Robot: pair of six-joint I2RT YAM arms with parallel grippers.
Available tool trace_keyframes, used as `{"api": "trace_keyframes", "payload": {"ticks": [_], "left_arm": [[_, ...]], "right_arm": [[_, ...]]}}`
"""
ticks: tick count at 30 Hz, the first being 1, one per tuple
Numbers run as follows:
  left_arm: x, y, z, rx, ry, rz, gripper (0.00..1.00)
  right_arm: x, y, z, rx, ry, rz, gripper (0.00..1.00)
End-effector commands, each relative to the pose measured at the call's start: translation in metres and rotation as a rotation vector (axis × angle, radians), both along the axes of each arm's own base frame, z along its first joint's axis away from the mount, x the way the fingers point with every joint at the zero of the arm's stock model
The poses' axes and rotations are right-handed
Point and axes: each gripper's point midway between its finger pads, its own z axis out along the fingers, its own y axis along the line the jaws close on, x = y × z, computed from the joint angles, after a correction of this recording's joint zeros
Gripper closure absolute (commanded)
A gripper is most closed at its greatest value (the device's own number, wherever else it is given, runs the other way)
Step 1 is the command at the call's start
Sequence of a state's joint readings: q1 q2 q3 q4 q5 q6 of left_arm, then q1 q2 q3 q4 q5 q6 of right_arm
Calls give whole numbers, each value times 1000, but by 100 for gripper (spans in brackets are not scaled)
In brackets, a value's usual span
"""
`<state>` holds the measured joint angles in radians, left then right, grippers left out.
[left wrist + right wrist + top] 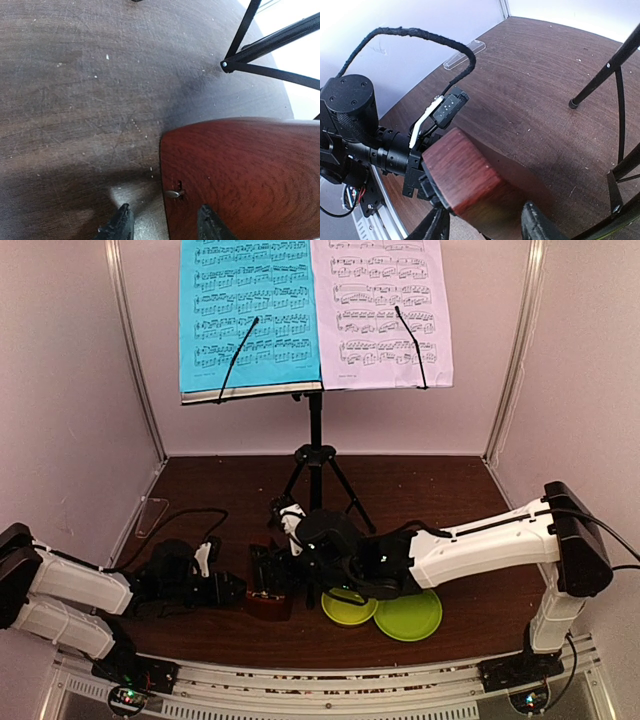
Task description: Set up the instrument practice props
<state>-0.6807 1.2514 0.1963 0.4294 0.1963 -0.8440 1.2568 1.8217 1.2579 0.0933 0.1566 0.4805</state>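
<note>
The black music stand [316,430] stands at the back on tripod legs [605,70], with a cyan sheet [250,310] and a pale lilac sheet [385,310] side by side on its desk. The brown metronome [270,598] stands upright on the table in front of the stand. My left gripper [165,227] is part open beside its base, one finger over the wood face [245,175]. My right gripper [485,227] reaches in from the other side. Its fingers straddle the metronome [465,175] closely, jaws still open.
A lime-green bowl [348,607] and a lime-green plate [408,617] sit under my right arm near the front edge. A small clear plastic piece [152,515] lies by the left wall. White walls close in the table on three sides.
</note>
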Motion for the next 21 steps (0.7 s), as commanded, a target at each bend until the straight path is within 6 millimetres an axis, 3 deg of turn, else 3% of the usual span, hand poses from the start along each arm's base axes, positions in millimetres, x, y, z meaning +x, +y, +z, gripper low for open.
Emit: {"api": "trace_keyframes", "payload": {"ticks": [1,9,21], "left_arm": [[3,-3,10,-23,-41,4,54],[3,-1,8,-12,-42,4,55],[5,-3,7,-5,-38,0,55]], "right_arm": [[13,-4,4,5,-10,-56,53],[11,-10,0,3,-6,-55,60],[4,-13,5,25,-5,-28,61]]}}
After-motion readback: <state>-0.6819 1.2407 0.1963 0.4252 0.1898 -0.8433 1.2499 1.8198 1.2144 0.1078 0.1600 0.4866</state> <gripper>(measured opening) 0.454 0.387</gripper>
